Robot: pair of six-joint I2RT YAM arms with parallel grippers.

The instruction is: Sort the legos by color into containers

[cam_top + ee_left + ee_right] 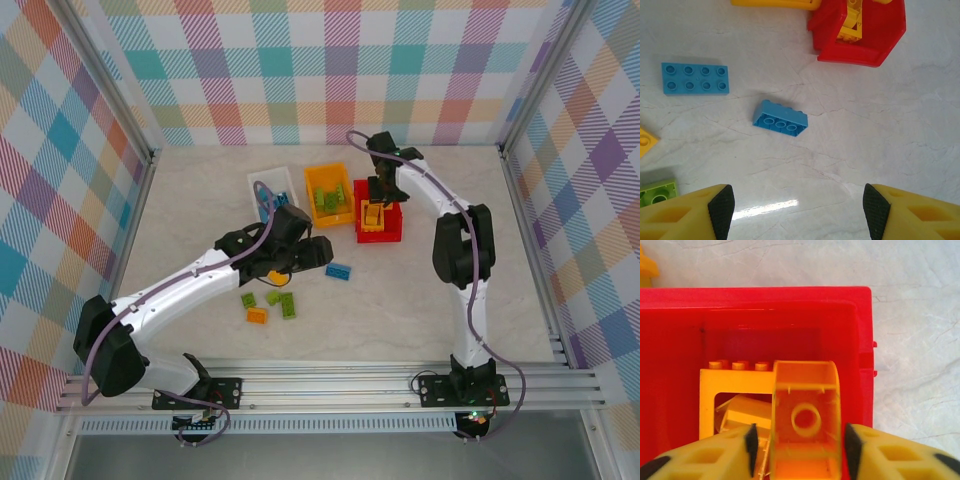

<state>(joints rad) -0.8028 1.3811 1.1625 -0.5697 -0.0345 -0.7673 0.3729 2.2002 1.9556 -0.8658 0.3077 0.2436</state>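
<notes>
A: Which step was judged to be in hand?

B: Two were seen at once. The right gripper (799,440) was poised inside the red bin (790,305). A yellow-orange brick (806,415) was set between its fingers, above the yellow frame (735,382) already lying there. A drop into that bin was judged to be under way.

A: Was the brick gripped?

B: That could not be told. One pad was seen touching it, but a thin gap seemed to be left on the other side. Whether it was clamped or just loosened could not be settled.

A: And the left gripper (797,210)?

B: It was spread wide and empty above the table (890,140). A blue brick (780,118) was tipped on its side just ahead, between the lines of the two fingers. A flat blue brick (695,78) was seen well apart from it, off to one side.

A: What was the next move thought to call for?

B: A descent over the tipped brick was called for, so that its long sides would be met by the pads. A carry to the white bin (270,174) would follow, since blue pieces were seen in it. The green bricks (272,297) on the table were judged to be owed to the orange bin (328,168), where green was seen.
</notes>
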